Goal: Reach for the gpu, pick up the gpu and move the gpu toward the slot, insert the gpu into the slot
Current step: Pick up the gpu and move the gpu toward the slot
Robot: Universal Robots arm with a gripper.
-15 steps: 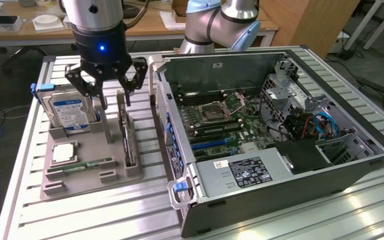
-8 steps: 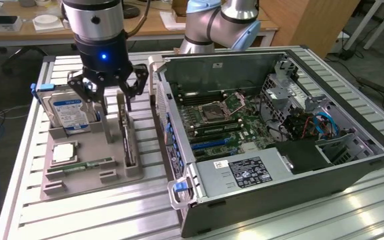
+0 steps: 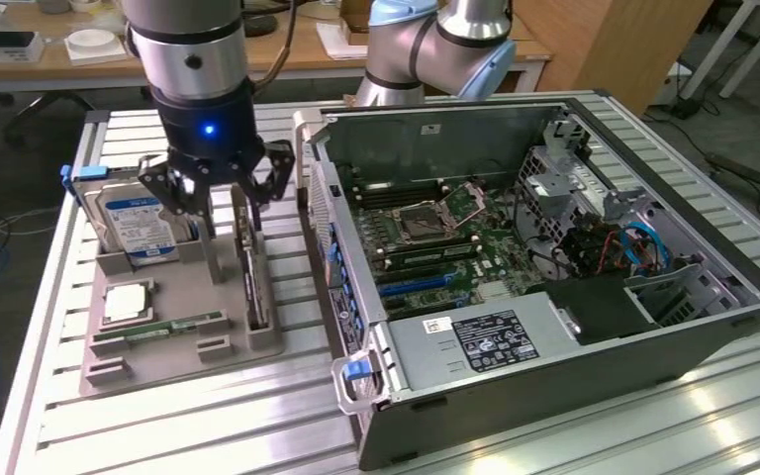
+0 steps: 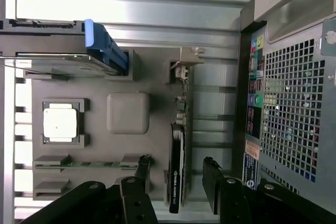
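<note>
While my tool (image 3: 226,213) hovers over grey holder tray (image 3: 155,351) on bench (image 3: 644,435): jaws spread wide, nothing held, fingers (image 4: 210,174) flanking gpu (image 3: 256,272). Gpu upright on edge in tray, not gripped, not lifted. Slot (image 3: 418,281) on green motherboard (image 3: 486,247) in open case (image 3: 513,396) vacant. Reach nearly complete, I judge; pick-up, carry, insertion left.

The gpu (image 4: 176,171) is black with a silver end bracket, its tray (image 3: 169,361) plain grey, and the counter (image 3: 155,430) ribbed silver. The drive (image 3: 140,226) bears a blue-and-white label. The motherboard (image 3: 453,242) is green, the case (image 4: 299,103) dark grey with grid perforations.
</note>
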